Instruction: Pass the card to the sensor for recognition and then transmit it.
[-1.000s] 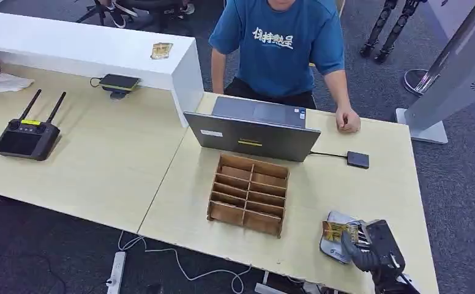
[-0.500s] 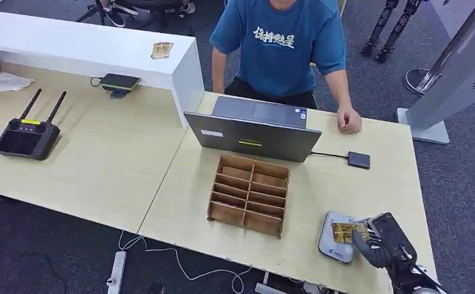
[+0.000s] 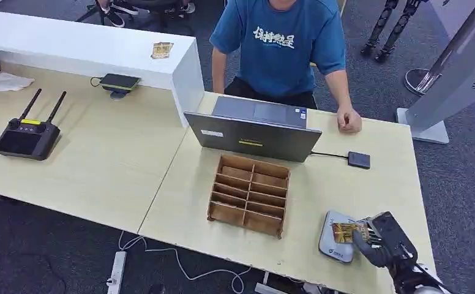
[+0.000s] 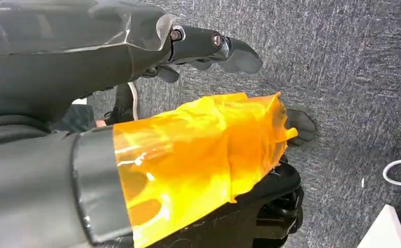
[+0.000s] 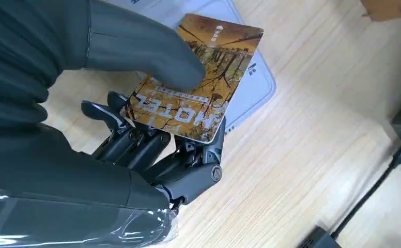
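A: Where's my card (image 5: 196,93)?

B: In my right robot hand (image 3: 379,240), pinched between thumb (image 5: 141,49) above and fingers (image 5: 136,142) under it. It hangs over the reader (image 3: 338,240), the white pad at the near right corner of the bench (image 3: 161,153). Touching the pad or just above, I can't tell.

A: How does it handle?

B: Looks like a thin printed plastic card, "MOTEL" on it. Light, I'd judge, stiff but springy, glossy, so slippery. Squeeze too hard and it may bow or pop out sideways.

A: Is my hold okay?

B: I grip one short end, thumb about a third of the way in. The far end sticks out free, which is what I want over the reader. For the hand-over I'd keep this end hold and offer the free end.

A: Who takes it?

B: Probably the person in the blue shirt (image 3: 281,46) behind the laptop (image 3: 253,135), one hand (image 3: 349,120) resting on the bench. Just a guess.

A: Left robot hand (image 4: 209,49)?

B: Hanging over grey carpet (image 4: 353,62), orange tape (image 4: 198,155) around the thumb. Nothing in it that I can see, and it's spread open.

A: Anything between?

B: A wooden divider box (image 3: 249,195) mid-bench and a small black box (image 3: 358,160) on a cable near the laptop.
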Controlling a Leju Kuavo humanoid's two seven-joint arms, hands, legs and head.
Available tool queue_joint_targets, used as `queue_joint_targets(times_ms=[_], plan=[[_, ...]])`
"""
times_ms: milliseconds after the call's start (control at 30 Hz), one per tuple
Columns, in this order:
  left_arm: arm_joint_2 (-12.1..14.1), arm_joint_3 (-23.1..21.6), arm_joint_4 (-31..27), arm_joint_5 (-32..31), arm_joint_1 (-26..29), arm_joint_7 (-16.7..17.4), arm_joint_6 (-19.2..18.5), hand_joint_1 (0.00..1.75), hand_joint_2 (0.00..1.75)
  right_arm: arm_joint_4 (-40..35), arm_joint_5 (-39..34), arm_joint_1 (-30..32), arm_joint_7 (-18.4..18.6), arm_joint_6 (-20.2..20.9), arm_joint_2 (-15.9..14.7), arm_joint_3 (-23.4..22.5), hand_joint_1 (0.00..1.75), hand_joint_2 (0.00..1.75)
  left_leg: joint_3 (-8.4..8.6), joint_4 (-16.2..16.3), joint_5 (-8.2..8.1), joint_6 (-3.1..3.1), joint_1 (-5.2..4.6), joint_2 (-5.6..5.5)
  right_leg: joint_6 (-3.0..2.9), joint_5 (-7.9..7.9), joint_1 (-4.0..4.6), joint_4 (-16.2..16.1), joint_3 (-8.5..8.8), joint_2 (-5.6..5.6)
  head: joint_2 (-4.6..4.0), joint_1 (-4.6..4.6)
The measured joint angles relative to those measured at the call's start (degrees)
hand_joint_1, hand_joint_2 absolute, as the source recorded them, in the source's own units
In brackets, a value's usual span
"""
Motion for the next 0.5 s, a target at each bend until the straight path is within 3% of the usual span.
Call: queue_joint_targets(times_ms=[133, 500], plan=[[0.09, 0.00, 0.00, -0.22, -0.08, 0.02, 0.00, 0.00, 0.00, 0.81, 1.03, -3.16, 3.32, 3.78, -2.67, 2.93, 1.75, 1.75, 0.02, 0.01, 0.00, 0.00, 0.00, 0.00, 0.00, 0.00, 0.00, 0.00, 0.00, -0.01, 0.00, 0.00], [0.37, 0.00, 0.02, -0.52, -0.38, 0.39, 0.00, 0.00, 0.00, 1.88, 1.03, -7.54, 5.66, 7.95, -8.08, 9.55, 1.75, 1.75, 0.00, 0.02, 0.00, 0.00, 0.00, -0.05, 0.00, 0.00, 0.00, 0.00, 0.00, -0.06, 0.00, 0.00]])
